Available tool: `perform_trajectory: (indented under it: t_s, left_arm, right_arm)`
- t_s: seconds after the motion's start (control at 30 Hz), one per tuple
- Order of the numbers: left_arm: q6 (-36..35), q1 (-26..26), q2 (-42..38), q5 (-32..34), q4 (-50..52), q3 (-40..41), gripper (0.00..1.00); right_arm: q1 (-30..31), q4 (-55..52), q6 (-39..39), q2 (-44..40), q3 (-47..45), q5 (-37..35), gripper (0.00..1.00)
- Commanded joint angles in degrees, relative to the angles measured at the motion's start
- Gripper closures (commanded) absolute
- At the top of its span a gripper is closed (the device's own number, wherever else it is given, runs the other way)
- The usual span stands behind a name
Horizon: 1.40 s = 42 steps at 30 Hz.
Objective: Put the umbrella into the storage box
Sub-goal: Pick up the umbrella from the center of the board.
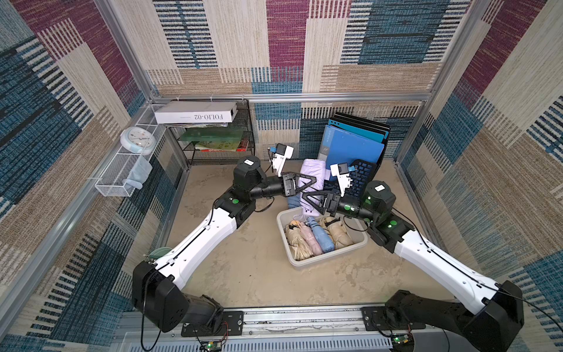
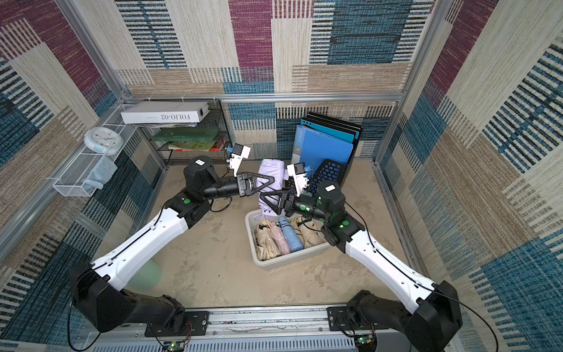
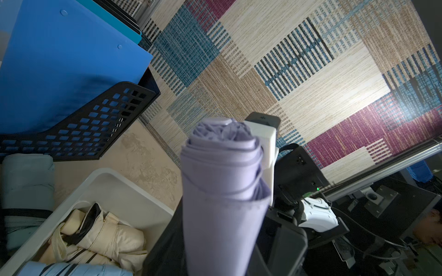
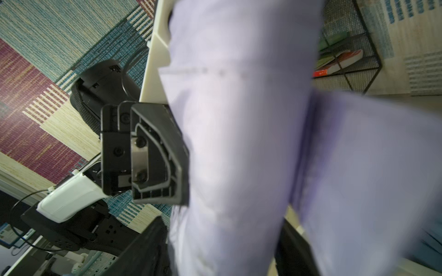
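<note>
A folded lavender umbrella (image 1: 312, 173) (image 2: 269, 173) stands nearly upright in the air over the far end of the storage box (image 1: 332, 254) (image 2: 292, 259), an off-white tub holding several folded umbrellas. My left gripper (image 1: 310, 179) (image 2: 272, 177) is shut on the umbrella's middle; in the left wrist view the roll (image 3: 222, 179) rises from between its jaws. My right gripper (image 1: 305, 196) (image 2: 262, 195) sits lower on the same umbrella (image 4: 239, 143) with its jaws spread wide on either side of it. The umbrella's lower end hangs well above the box rim.
A pale blue folded umbrella (image 1: 294, 201) lies on the floor behind the box. A black lattice file holder (image 1: 362, 173) with blue folders stands at the back right. The black wire shelf (image 1: 219, 143) and white mesh basket (image 1: 122, 176) are at the back left.
</note>
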State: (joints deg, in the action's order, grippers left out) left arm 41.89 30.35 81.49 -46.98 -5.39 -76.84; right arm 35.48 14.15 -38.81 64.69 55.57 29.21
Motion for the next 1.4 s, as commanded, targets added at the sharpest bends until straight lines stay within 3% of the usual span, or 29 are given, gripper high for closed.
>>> perform_trajectory:
  t_s: [0.0,0.2,0.37,0.47,0.63,0.77,1.0,1.37]
  left_arm:
    - [-10.1,-0.2,0.5,-1.3,6.8,-3.7,0.94]
    - [-36.6,0.0,4.3,-0.9,30.1,-14.7,1.0]
    - [-57.4,2.0,5.3,1.2,37.0,-16.4,1.0]
    - [-69.5,4.9,5.4,3.2,40.9,-17.4,1.0]
    - [-81.4,7.6,4.3,5.2,42.3,-16.0,1.0]
    - [-87.5,9.6,3.1,6.6,42.7,-14.6,1.0]
    - [-89.4,11.5,3.6,6.9,42.8,-14.8,1.0]
    - [-89.7,11.7,4.1,5.0,43.9,-16.0,1.0]
  right_arm:
    - [-0.3,-13.4,9.4,-3.4,2.0,-5.1,0.19]
    - [-0.5,-41.0,29.0,-9.6,9.7,-14.1,0.17]
    - [-0.5,-58.6,43.6,-7.7,20.0,-17.4,0.19]
    - [-0.5,-65.8,50.0,-4.7,26.0,-16.8,0.19]
    - [-0.5,-66.5,55.4,-4.0,29.2,-16.5,0.18]
    - [-0.4,-65.2,57.8,-3.3,29.5,-12.6,0.18]
    - [-0.1,-56.7,61.3,-3.1,24.9,-3.8,0.23]
    - [0.0,-50.7,65.1,-3.9,18.5,1.8,0.56]
